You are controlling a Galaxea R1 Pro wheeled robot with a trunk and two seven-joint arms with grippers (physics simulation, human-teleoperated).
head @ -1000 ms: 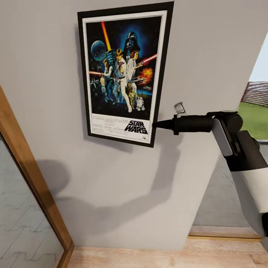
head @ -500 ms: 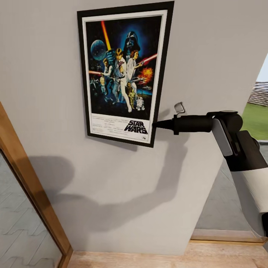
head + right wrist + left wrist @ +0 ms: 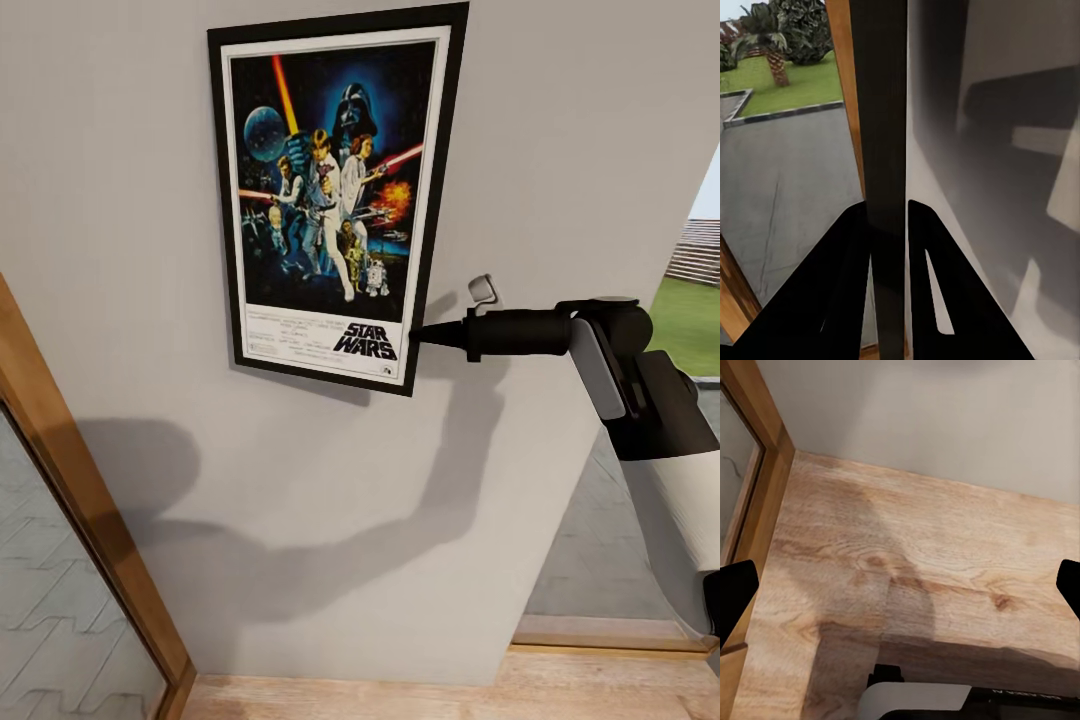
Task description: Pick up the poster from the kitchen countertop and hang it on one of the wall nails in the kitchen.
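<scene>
view shift – door frame (image 3: 90, 500) further left | poster (image 3: 335, 195) – tilt practically unchanged

Plain pale grey wall (image 3: 560, 140), matte, carrying soft dark shadows across its lower half. Light wooden plank floor (image 3: 937, 570) with visible grain and knots, meeting the wall's base. Slanted honey-brown wooden door frame (image 3: 90, 500) beside the wall, enclosing a glass pane (image 3: 50, 610). Grey paved ground (image 3: 787, 187) outdoors. Green lawn (image 3: 802, 82) beyond it, with a palm tree (image 3: 772, 52) and dark shrubs.
</scene>
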